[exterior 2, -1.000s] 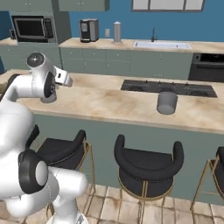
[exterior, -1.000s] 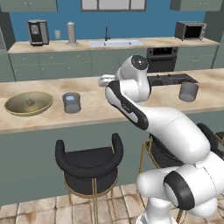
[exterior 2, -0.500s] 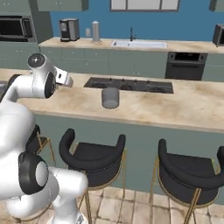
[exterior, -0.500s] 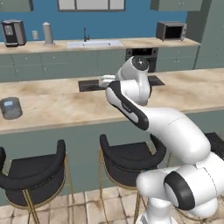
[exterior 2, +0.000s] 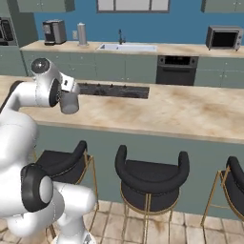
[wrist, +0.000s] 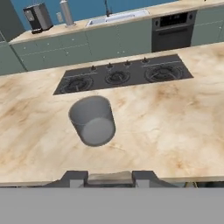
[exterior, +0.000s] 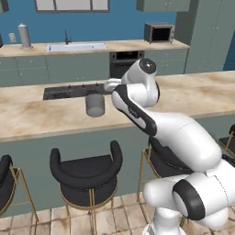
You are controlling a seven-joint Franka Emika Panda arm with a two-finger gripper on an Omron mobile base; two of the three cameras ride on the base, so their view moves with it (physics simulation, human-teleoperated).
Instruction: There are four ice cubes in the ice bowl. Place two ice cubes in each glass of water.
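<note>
A short grey glass (wrist: pixel 92 120) stands on the marble island counter, in front of the black cooktop (wrist: pixel 122 74). From the base views the glass (exterior: pixel 95 104) (exterior 2: pixel 69 102) sits just under and beside my hand. My gripper (wrist: pixel 109 177) hovers above the counter's near edge, a little short of the glass. Its fingers are closed on a small pale ice cube (wrist: pixel 109 178), which shows between the tips. From the left base view the gripper (exterior: pixel 107 86) points toward the glass. Inside, the glass looks plain grey. The ice bowl is out of view.
Black bar stools (exterior: pixel 87 172) (exterior 2: pixel 150 176) stand along the island's near side. The back counter holds a sink (exterior 2: pixel 125 46), a tall grey canister (exterior 2: pixel 82 34), a coffee machine (exterior 2: pixel 53 32) and a microwave (exterior 2: pixel 223 37). An oven (exterior 2: pixel 176 69) sits below.
The base has driven to the right, so the whole scene slid left. The bowl and the other glass left the pictures. This glass now sits by the gripper. The arm's pose looks unchanged.
</note>
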